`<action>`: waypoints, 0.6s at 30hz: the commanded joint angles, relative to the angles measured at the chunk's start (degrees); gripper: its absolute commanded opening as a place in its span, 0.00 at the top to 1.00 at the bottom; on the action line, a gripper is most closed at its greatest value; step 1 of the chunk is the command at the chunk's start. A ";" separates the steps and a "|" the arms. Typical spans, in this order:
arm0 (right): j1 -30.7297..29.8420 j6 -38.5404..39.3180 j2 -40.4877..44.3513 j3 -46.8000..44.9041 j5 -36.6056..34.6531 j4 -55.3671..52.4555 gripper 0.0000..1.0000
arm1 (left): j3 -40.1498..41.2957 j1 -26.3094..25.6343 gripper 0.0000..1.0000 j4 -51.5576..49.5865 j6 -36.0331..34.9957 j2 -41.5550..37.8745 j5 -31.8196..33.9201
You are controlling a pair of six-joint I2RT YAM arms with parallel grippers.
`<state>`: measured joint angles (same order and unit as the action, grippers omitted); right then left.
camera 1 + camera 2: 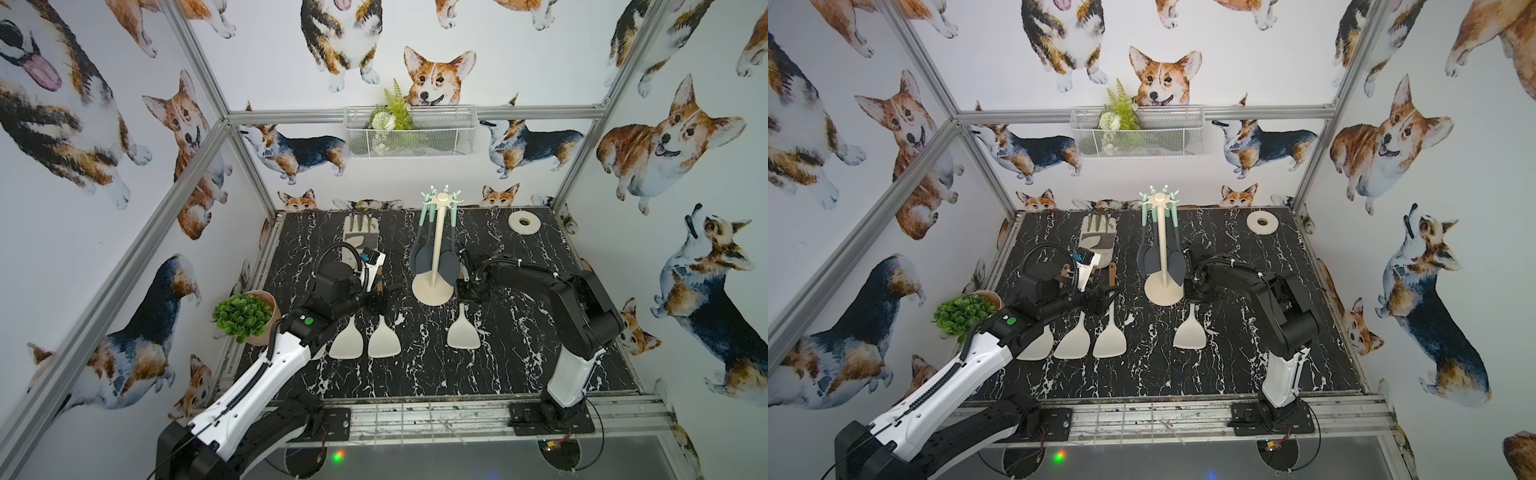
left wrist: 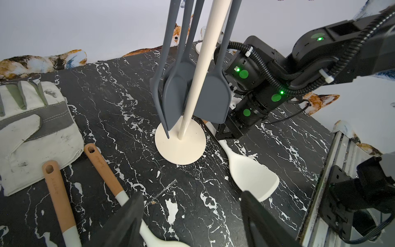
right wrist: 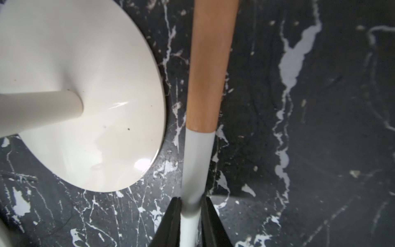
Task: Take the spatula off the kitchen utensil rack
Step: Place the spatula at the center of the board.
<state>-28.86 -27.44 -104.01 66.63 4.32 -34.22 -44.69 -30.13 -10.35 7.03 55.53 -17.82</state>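
Seemingly the set-down step: the spatula [image 3: 198, 160] lies on the worktop [image 3: 320, 128] beside the rack [image 3: 96, 96], right gripper [image 3: 191, 200] straddling its handle, clamped or loose I cannot tell, needing a clean release and lift; left gripper [image 2: 192, 194] gapes.

The whole table [image 1: 415, 374] is seen from high above its front edge in both top views, tilted down toward the rear. The kitchen utensil rack [image 2: 183, 149] is framed low and near by the left wrist camera; its base is shared, closer and from above, by the right wrist camera.
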 commanded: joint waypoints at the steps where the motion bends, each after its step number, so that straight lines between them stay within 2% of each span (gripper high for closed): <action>1: 0.03 -1.13 3.56 -0.05 -1.58 -3.28 0.72 | -1.08 0.31 0.25 -0.58 -1.38 0.08 0.07; 10: 0.03 0.22 16.68 -1.36 1.57 -1.04 0.65 | -5.48 0.60 0.25 -1.84 -2.52 0.52 -0.02; 18: 0.03 2.28 26.86 -2.76 -2.13 1.41 0.63 | -10.65 0.66 0.25 -3.21 -2.55 3.53 -1.13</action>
<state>-28.86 -26.50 -79.99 64.23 4.51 -35.24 -52.99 -29.63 -12.91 5.32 57.78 -17.82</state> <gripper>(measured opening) 0.368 0.752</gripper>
